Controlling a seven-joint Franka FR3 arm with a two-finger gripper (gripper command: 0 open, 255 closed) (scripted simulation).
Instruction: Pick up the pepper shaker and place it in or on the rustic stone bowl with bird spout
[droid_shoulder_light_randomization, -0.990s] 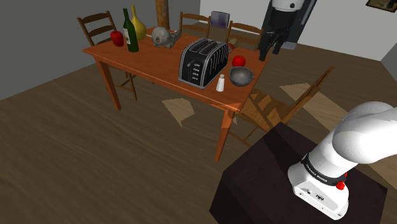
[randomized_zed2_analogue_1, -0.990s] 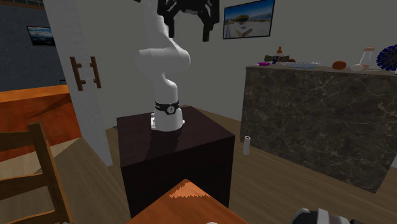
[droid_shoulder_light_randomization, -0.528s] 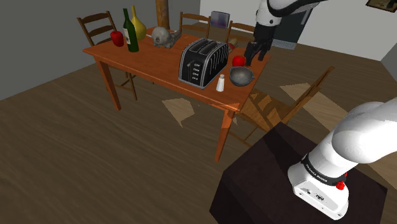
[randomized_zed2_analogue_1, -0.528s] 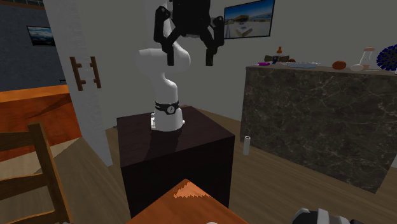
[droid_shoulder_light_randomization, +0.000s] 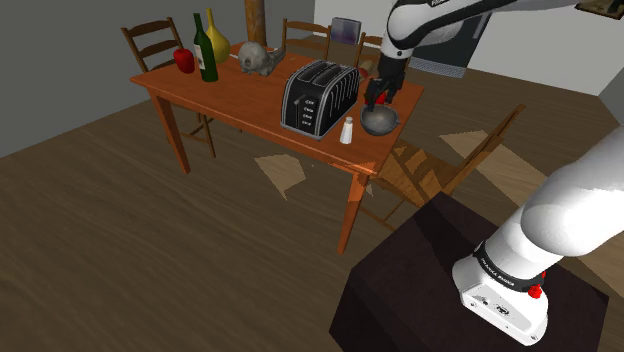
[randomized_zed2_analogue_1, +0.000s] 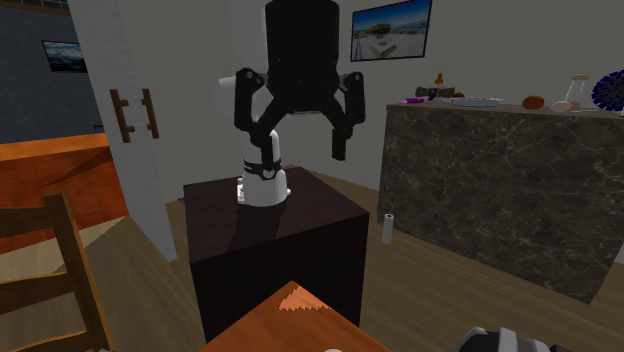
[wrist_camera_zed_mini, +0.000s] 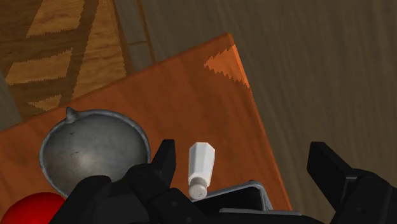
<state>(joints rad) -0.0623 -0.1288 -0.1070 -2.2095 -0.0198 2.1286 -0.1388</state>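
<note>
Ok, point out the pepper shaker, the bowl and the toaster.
pepper shaker (wrist_camera_zed_mini: 201, 164), wrist view, middle of its white body.
bowl (wrist_camera_zed_mini: 89, 149), wrist view, bare grey inside.
toaster (droid_shoulder_light_randomization: 318, 97), shoulder view, middle of its black body.

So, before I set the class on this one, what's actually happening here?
A white robot arm holds its black gripper open above the wooden table, roughly over the grey spouted bowl. The white pepper shaker stands upright on the table beside the black toaster, apart from the bowl. In the wrist view the shaker shows between the open fingers, which do not touch it. Nothing has been picked up yet.
</note>
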